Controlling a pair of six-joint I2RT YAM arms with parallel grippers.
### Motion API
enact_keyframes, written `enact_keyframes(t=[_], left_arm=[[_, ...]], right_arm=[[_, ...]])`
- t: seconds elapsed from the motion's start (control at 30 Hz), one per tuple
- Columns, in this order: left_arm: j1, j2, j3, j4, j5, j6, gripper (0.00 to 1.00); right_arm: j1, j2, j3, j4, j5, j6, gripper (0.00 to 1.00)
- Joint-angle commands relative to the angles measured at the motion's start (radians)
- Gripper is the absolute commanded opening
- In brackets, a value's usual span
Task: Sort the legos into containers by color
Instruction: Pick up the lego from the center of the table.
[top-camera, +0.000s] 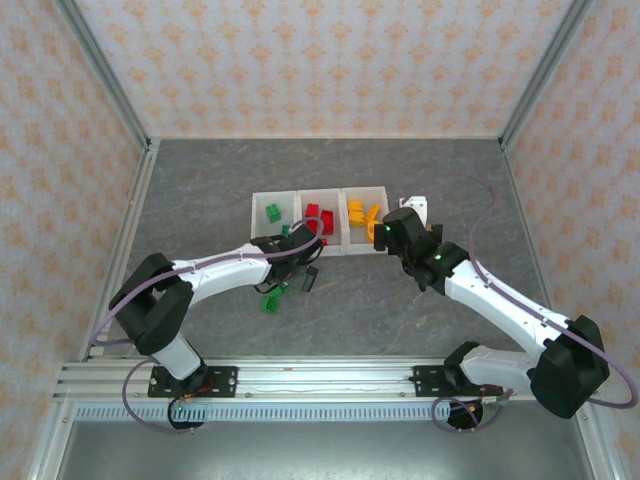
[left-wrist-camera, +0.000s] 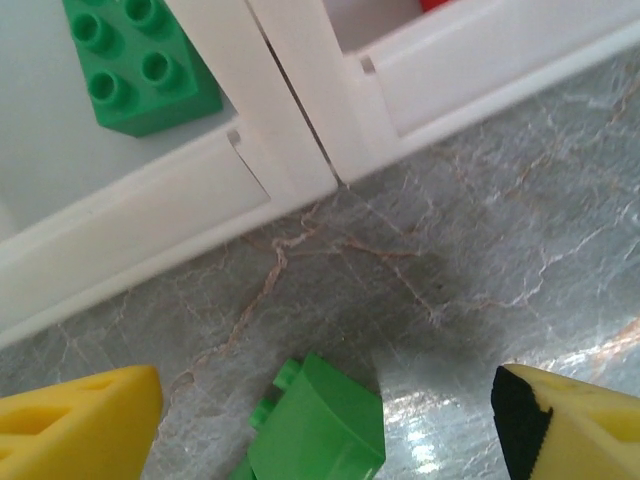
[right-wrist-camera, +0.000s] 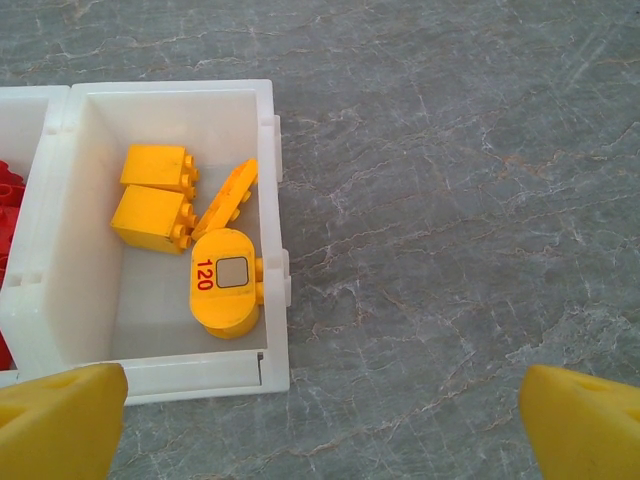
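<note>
The left gripper hangs spread wide, clasping nothing; between its yellow fingers, touching neither, one green curved lego lies on the grey table, tipped on its side with its studs turned toward the left finger, its body running off the near edge of the view; ahead and to the left, inside the leftmost bin, one green square lego sits studs-up, four studs showing. The right gripper is parted and empty; ahead and to its left, the rightmost bin holds four yellow legos: a nearer brick and a farther brick, both with studs facing the bin's right wall; one thin plate leaning on edge, its long axis slanting away to the right; one round-ended piece marked 120, its long axis pointing straight away. From above, three bins form one row; red legos lie in the middle one, their count unclear.
</note>
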Motion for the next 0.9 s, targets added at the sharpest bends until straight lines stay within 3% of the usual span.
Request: enact_keyframes(t=[0.0,0.6,0.7,0.8,0.87], left_arm=[[-0.005,0.027,0.007,-0.06,-0.038,0.017,0.84],[-0.008,0.067,-0.053,-0.068,-0.007,-0.033,0.7],[-0.007,0.077,-0.053,-0.062,-0.016,-0.034,0.62],[-0.007,0.098,-0.049,-0.063,-0.042,-0.038,0.45],[-0.007,0.115,-0.042,-0.07,-0.052,-0.04,0.44]], right_arm=[[-0.004,-0.005,0.026,-0.022,0.023,-0.011,1.0],[-0.004,-0.013,0.032,-0.031,0.036,-0.014,1.0],[-0.004,-0.014,0.032,-0.029,0.036,-0.014,1.0],[-0.004,-0.014,0.032,-0.03,0.036,-0.014,1.0],[-0.004,-0.013,0.032,-0.029,0.036,-0.013,1.0]])
